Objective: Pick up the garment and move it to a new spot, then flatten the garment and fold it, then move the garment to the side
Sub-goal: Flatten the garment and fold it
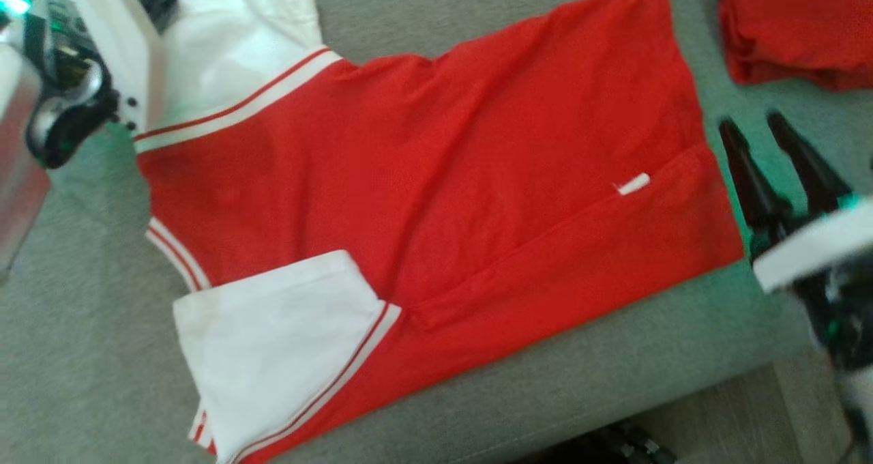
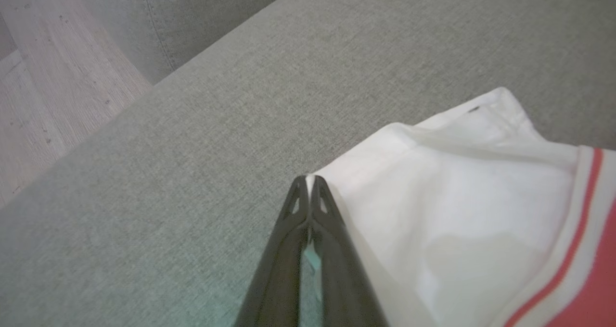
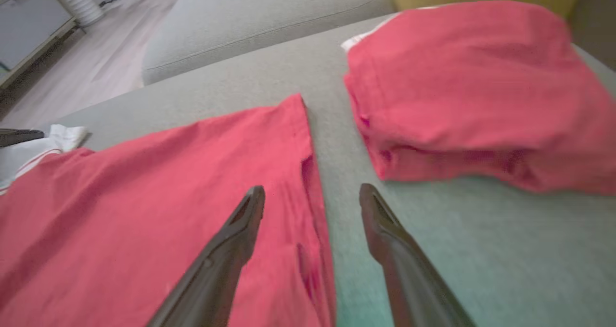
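Left end effector (image 2: 308,179) pinched the shirt's (image 1: 436,177) sleeve (image 2: 433,211), upper left.
Right end effector (image 1: 750,120) hung open beside the hem (image 1: 696,129), right.

Folded red cloth pile (image 3: 471,91) lies ahead-right of the right tool (image 3: 312,197), on grey upholstery (image 3: 288,62). Wooden floor (image 2: 43,101) ahead-left of the left tool (image 2: 308,179).

Grey woven sofa seat (image 2: 337,53), with a stitched grey cushion (image 3: 269,24) beyond it. Pale wood-plank floor (image 2: 57,101) alongside. A grey cabinet (image 3: 29,24) and a white ribbed object (image 3: 86,2) stand far back, blurred.
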Available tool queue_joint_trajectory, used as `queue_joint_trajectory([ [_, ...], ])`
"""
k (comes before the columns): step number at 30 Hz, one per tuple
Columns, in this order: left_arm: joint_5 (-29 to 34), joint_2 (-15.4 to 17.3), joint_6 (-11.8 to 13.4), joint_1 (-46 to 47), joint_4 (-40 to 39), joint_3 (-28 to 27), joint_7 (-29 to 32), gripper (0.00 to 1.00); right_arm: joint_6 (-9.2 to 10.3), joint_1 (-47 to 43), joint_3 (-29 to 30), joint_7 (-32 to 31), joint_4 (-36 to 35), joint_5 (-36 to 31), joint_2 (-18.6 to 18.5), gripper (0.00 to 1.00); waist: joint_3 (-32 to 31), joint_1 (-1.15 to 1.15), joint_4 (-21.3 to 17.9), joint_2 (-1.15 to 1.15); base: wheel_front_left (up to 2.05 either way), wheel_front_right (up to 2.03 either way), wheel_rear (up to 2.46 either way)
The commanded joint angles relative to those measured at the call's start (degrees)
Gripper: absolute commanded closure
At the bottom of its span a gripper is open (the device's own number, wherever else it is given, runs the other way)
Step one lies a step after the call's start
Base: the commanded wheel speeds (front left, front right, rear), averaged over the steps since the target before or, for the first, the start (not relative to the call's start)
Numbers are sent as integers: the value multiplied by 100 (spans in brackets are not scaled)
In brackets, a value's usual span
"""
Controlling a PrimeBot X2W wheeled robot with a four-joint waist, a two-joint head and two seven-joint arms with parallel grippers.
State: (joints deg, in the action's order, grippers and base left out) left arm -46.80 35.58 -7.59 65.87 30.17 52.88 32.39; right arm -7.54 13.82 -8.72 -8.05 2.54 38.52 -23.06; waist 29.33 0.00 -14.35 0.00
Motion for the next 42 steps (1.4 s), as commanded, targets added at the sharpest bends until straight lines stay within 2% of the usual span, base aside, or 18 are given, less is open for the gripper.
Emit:
queue_joint_trajectory([
  [1, 29, 207, 10, 367, -204, -149, -80, 100, 5, 269, -134, -180, -192, 84, -257, 0, -36, 0, 127, 0, 0, 0, 0],
  [5, -5, 127, 10, 543, -431, 56, -268, 100, 5, 1075, -346, -751, 114, 170, -494, 0, -32, 0, 368, 0, 0, 0, 0],
  [15, -58, 6, 10, 939, -751, 590, -664, 100, 5, 2642, -1009, -2016, 1655, -39, -739, 0, -19, 0, 779, 0, 0, 0, 0],
  [23, -223, 26, 10, 1065, -754, 911, -802, 100, 5, 3128, -1257, -2280, 2248, 41, -776, 0, -28, 0, 883, 0, 0, 0, 0],
  [35, -505, 42, 10, 1355, -625, 1378, -1029, 100, 5, 3581, -1525, -2018, 2873, 85, -746, 0, 5, 0, 1046, 0, 0, 0, 0],
  [36, -549, 40, 10, 1391, -592, 1445, -1069, 100, 5, 3631, -1591, -1990, 2937, 85, -757, 11, 5, 0, 1066, 0, 0, 0, 0],
  [37, -572, 40, 10, 1405, -573, 1478, -1087, 100, 5, 3650, -1629, -1990, 2968, 86, -764, 34, 1, 0, 1074, 0, 0, 0, 0],
  [38, -596, 40, 10, 1418, -557, 1509, -1106, 100, 5, 3670, -1658, -1984, 2993, 92, -768, 51, -1, 0, 1080, 0, 0, 0, 0],
  [39, -618, 41, 10, 1431, -542, 1539, -1124, 100, 5, 3688, -1675, -1979, 3023, 101, -774, 59, -3, 0, 1088, 0, 0, 0, 0],
  [42, -677, 35, 10, 1463, -487, 1618, -1180, 100, 5, 3733, -1716, -1982, 3118, 104, -805, 100, -9, 0, 1112, 0, 0, 0, 0],
])
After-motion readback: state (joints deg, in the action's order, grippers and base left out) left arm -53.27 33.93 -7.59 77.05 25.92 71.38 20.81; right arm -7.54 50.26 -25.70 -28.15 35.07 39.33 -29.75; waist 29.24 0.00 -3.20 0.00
